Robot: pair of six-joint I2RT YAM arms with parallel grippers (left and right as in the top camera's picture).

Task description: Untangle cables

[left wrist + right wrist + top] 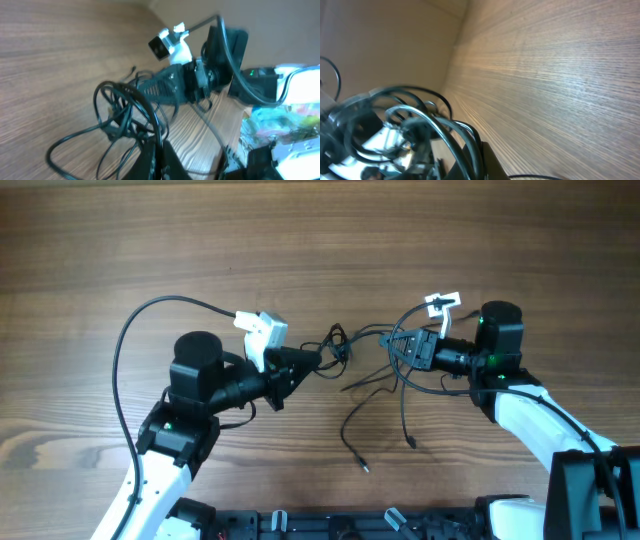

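Note:
Thin black cables (370, 370) lie in tangled loops at the table's middle, between my two grippers. My left gripper (322, 360) is shut on a small coil of cable (338, 345) at the tangle's left end; in the left wrist view its fingers (157, 155) pinch a strand, with loops (125, 115) in front of them. My right gripper (400, 352) is shut on the cables at the right end; the right wrist view shows strands (465, 140) clamped between its fingers (481, 162). Loose ends trail toward me, one ending in a small plug (366, 468), another in a plug (411, 443).
The wooden table (300, 240) fills the overhead view. A thick black robot wire (130, 340) arcs over the left arm. White camera mounts sit on the left wrist (262, 332) and right wrist (443, 304). The arm bases stand at the near edge.

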